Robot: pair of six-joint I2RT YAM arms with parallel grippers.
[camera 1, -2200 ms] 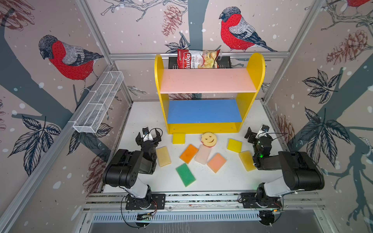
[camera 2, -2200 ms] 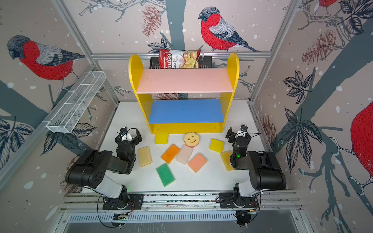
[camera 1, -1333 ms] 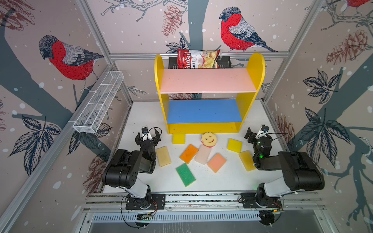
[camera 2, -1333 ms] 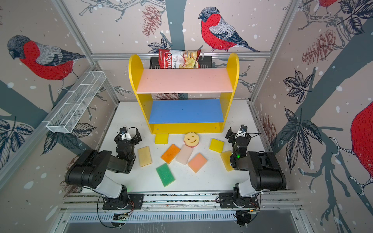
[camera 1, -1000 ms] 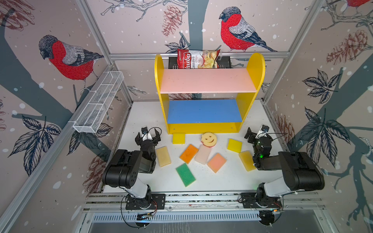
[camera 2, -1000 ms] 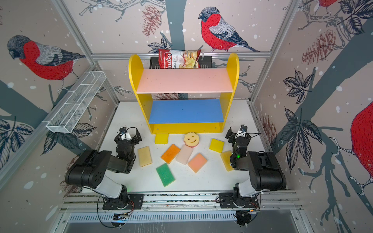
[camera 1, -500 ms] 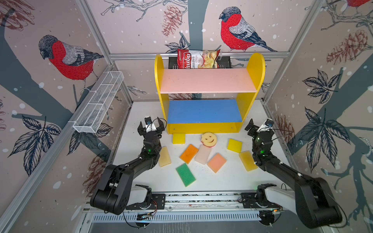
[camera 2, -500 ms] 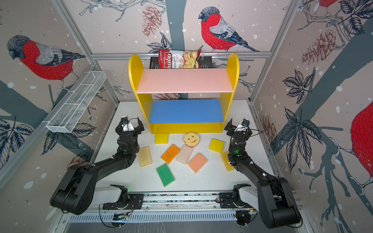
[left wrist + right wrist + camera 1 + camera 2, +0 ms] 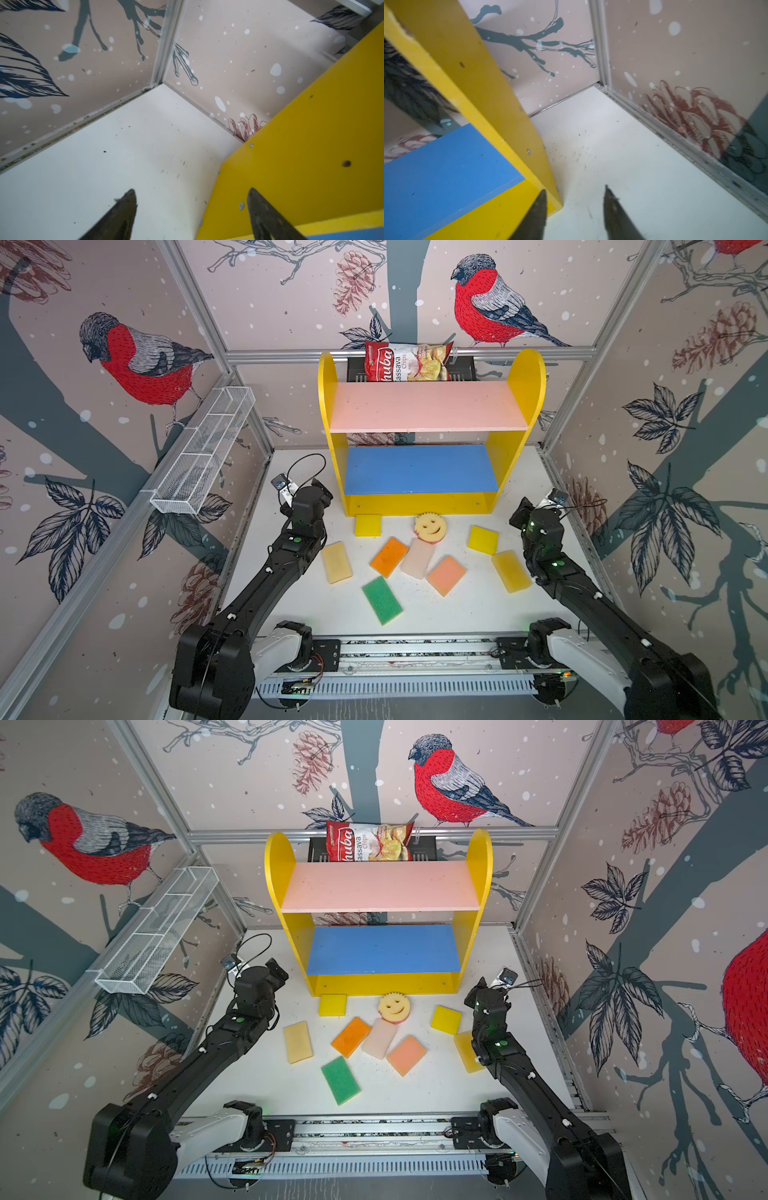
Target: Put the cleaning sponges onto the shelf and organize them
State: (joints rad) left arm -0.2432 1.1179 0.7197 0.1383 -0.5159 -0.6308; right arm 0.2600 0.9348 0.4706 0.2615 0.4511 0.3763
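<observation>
Several cleaning sponges lie loose on the white table in front of the shelf: a round smiley, yellow squares, pale yellow pads, orange, cream, salmon and green. The pink and blue boards of the shelf are bare. My left gripper hovers open and empty at the shelf's front left corner. At the front right corner my right gripper stands open with a narrower gap and holds nothing.
A red-and-white chips bag hangs behind the shelf top. A white wire basket is fixed to the left wall. Cage walls close in both sides and the back. The arms' base rail runs along the front.
Both arms have unfolded and raised their grippers near the shelf's front corners. The sponges have not moved.
</observation>
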